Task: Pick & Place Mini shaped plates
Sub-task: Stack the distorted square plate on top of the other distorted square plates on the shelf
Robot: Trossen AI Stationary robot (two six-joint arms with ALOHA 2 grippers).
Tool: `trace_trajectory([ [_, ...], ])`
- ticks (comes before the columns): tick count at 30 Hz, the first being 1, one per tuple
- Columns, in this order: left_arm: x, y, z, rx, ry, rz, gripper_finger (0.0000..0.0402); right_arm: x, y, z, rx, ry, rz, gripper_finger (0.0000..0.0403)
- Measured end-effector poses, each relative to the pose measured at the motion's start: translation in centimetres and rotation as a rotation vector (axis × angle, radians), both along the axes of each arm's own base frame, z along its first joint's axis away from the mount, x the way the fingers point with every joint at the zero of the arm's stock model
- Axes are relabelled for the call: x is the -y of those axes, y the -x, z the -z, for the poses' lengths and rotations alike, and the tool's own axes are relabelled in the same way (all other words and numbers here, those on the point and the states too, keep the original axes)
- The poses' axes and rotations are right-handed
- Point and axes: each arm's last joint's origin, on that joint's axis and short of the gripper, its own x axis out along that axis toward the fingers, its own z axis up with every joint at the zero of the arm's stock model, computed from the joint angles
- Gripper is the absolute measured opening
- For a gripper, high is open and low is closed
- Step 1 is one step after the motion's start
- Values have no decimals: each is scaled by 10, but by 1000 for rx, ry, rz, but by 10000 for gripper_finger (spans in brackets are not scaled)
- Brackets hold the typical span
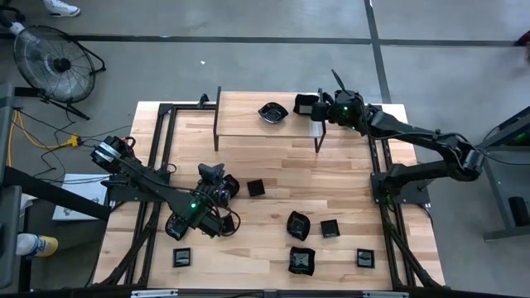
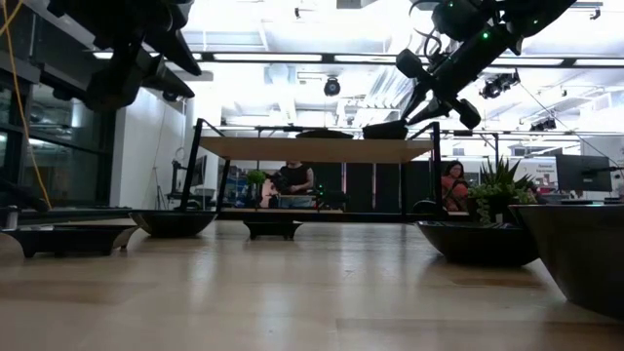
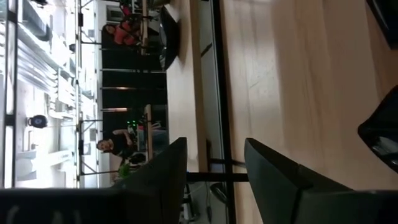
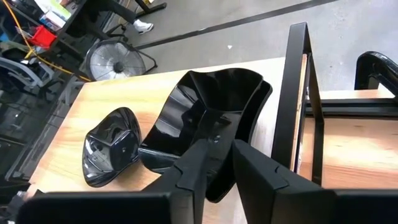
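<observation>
On the raised wooden shelf (image 1: 265,124) at the table's far side lie two mini shaped plates, both glossy black. One is small and rounded (image 4: 112,146) (image 1: 272,112). The other is larger and wavy-edged (image 4: 214,106) (image 1: 305,104). My right gripper (image 4: 229,163) (image 1: 318,108) is at the wavy plate's near rim, fingers slightly parted, one on either side of it. Several more black plates (image 1: 298,224) (image 1: 256,188) lie on the tabletop. My left gripper (image 3: 214,177) (image 1: 222,184) hovers open above the table's left-middle, with nothing between its fingers. My right gripper comes slanting down from the table's right side at the wavy plate's near rim (image 4: 219,132), which stands in the narrow gap between its fingers. Whether the fingers touch the rim, I cannot tell. The plate rests with its underside on the shelf.
The shelf stands on black legs (image 4: 297,99) close beside my right gripper. Black frame rails (image 1: 157,165) run along both sides of the table. In the low view a small green plant (image 2: 497,190) shows to the right, and people sit in the room behind. A fan (image 1: 54,62) stands on the floor.
</observation>
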Motion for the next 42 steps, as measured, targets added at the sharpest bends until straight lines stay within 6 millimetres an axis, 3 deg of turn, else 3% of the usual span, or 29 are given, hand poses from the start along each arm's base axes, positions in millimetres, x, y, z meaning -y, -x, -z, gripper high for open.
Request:
trace_trajectory([
  [11, 1, 0, 1, 9, 48, -14, 156, -2, 3, -4, -39, 53, -52, 101],
  [21, 1, -1, 1, 22, 57, -15, 156, -19, 24, -29, -59, 190, -139, 132],
  [33, 2, -2, 2, 22, 73, -17, 156, -75, 45, -50, -38, 248, -432, 134],
  [42, 3, -2, 4, 3, 130, -23, 156, -122, 38, -47, -56, 240, -676, 134],
])
